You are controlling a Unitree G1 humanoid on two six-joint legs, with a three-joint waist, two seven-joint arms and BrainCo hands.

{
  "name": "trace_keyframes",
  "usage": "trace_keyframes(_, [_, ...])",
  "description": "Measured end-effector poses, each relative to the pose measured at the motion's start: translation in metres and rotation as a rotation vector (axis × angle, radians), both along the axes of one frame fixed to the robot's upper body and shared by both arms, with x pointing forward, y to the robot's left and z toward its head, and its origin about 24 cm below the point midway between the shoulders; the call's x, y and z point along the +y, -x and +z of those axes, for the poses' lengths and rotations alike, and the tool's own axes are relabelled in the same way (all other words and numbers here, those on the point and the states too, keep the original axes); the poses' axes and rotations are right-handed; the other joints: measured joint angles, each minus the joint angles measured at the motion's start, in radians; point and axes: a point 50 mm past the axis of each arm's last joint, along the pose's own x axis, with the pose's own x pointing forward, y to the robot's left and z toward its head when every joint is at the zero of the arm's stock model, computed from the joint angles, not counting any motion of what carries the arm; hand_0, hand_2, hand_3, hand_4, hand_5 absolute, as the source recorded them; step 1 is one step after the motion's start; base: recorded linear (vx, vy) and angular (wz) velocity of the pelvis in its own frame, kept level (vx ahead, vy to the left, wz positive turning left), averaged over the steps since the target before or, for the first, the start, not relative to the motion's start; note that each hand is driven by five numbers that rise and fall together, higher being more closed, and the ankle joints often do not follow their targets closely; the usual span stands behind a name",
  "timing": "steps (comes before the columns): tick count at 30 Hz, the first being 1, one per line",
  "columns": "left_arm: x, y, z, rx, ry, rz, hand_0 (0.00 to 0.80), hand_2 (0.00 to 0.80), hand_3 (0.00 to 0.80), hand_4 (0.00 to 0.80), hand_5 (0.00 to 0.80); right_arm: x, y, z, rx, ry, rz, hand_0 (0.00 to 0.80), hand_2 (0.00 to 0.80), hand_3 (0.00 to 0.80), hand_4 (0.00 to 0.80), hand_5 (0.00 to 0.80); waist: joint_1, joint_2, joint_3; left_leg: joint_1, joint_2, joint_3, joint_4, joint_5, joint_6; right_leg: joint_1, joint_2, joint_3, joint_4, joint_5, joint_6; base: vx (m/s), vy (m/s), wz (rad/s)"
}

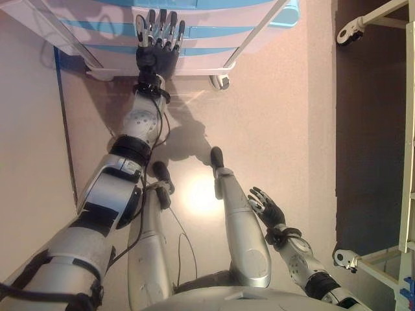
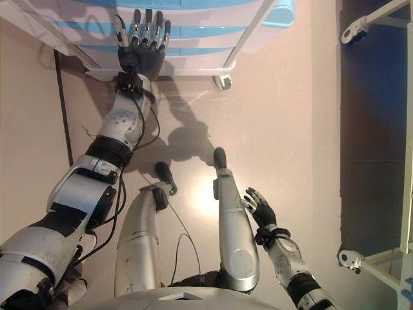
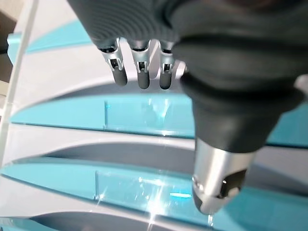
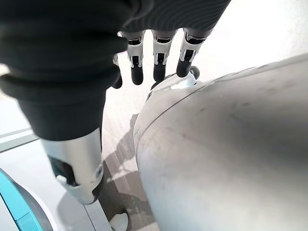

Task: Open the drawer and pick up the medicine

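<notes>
Two hands are in play, and only one is anywhere near the work. Over on the left, the left hand (image 1: 157,45) is stretched far forward on a straight arm, its fingers (image 3: 143,79) extended and slightly spread, dark tips aimed at the front of the drawer unit (image 1: 214,29). Nothing is caught in that hand; from its wrist camera the fingertips hang just before the drawer fronts and I cannot tell whether any tip actually touches.

That drawer unit is a white cart with a stack of turquoise drawers (image 3: 144,115), each with a pale grey curved lip above it. Every drawer I can see sits flush, none pulled out. Its white frame rail (image 1: 253,32) slants down to a small caster wheel (image 1: 221,81) resting on the pale floor (image 1: 272,142).

No medicine shows in any view, neither in a hand nor on the floor; whatever the drawers hold is hidden behind their closed fronts.

Further right, the right hand (image 1: 266,207) hangs low beside the robot, well apart from the cart, fingers relaxed and loosely straight, holding nothing. At the far right a white metal frame (image 1: 382,265) on casters stands against a dark patch of floor.
</notes>
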Motion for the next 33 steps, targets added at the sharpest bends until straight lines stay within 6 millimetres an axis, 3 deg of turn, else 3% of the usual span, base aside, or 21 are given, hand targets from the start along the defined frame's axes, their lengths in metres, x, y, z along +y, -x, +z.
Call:
trace_keyframes(23, [0.004, 0.001, -0.002, 0.026, 0.014, 0.089, 0.000, 0.000, 0.000, 0.000, 0.000, -0.016, 0.005, -0.003, 0.012, 0.051, -0.009, 0.000, 0.000, 0.000, 0.000, 0.000, -0.002, 0.028, 0.017, 0.055, -0.009, 0.013, -0.033, 0.009, -0.001, 0.032, -0.005, 0.017, -0.001, -0.004, 0.000, 0.000, 0.000, 0.00])
trace_keyframes(25, [0.002, 0.001, -0.003, 0.027, 0.015, 0.087, 0.800, 0.800, 0.800, 0.800, 0.800, -0.016, 0.005, -0.004, 0.015, 0.053, -0.011, 0.000, 0.000, 0.000, 0.000, 0.000, 0.000, 0.029, 0.018, 0.056, -0.009, 0.013, -0.033, 0.010, -0.002, 0.033, -0.004, 0.016, 0.000, -0.005, 0.000, 0.000, 0.000, 0.00])
trace_keyframes(33, [0.010, 0.003, -0.037, 0.110, -0.002, 0.105, 0.800, 0.800, 0.800, 0.800, 0.800, -0.016, 0.006, -0.004, 0.005, 0.049, -0.002, 0.000, 0.000, 0.000, 0.000, 0.000, -0.008, 0.031, 0.019, 0.096, -0.010, 0.014, -0.048, 0.012, -0.002, 0.069, -0.004, 0.016, -0.009, -0.006, -0.002, 0.000, -0.004, 0.00])
